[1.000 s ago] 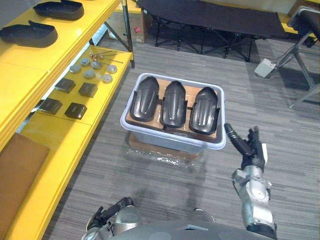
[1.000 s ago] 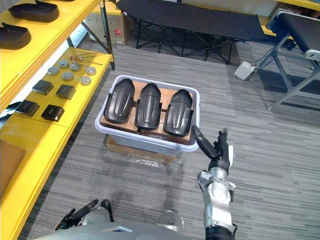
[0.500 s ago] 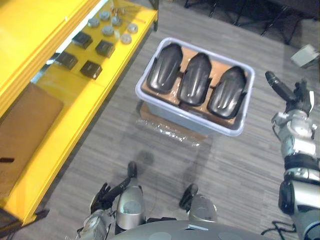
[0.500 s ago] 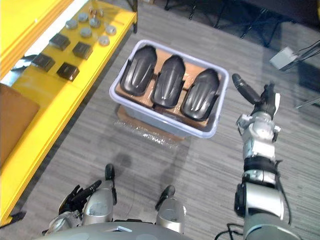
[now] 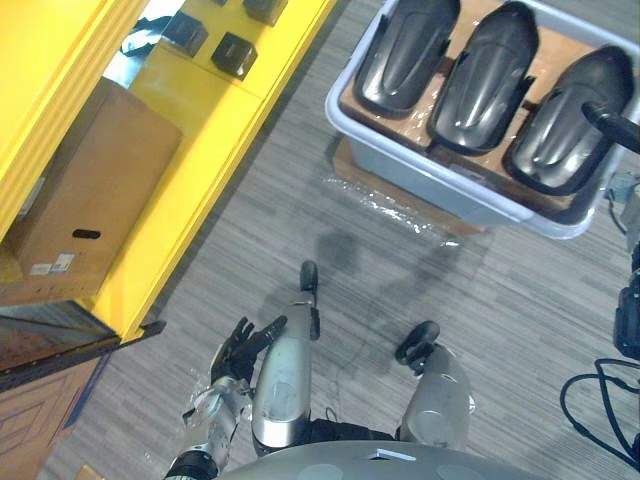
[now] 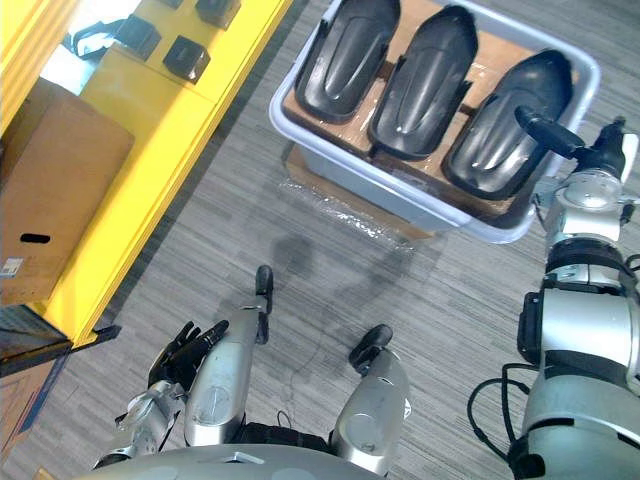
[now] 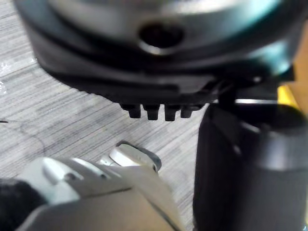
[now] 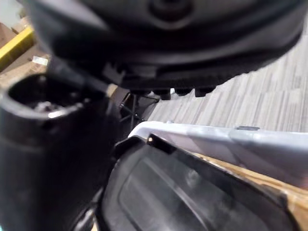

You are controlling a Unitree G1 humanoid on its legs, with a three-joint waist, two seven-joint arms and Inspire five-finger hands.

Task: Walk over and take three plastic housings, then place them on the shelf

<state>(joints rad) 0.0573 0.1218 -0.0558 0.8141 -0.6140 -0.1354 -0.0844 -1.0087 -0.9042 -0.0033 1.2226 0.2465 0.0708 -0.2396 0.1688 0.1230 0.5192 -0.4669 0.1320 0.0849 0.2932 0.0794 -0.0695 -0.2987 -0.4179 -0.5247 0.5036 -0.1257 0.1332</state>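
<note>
Left eye view: the whole picture has shifted since a second ago, because the robot has walked up. The tub [image 5: 440, 190] with all three housings [image 5: 490, 75] now lies close ahead. The left robot hand [image 5: 240, 345] hangs low, loose-fingered and empty. The yellow shelf [image 5: 215, 130] stands to the left on the grey floor [image 5: 400, 270].

Right eye view: the right robot hand [image 6: 588, 160] has come over the tub's right end, fingers straight, holding nothing.

Right wrist view: a housing lies just beneath; a grasp looks to be next.
</note>
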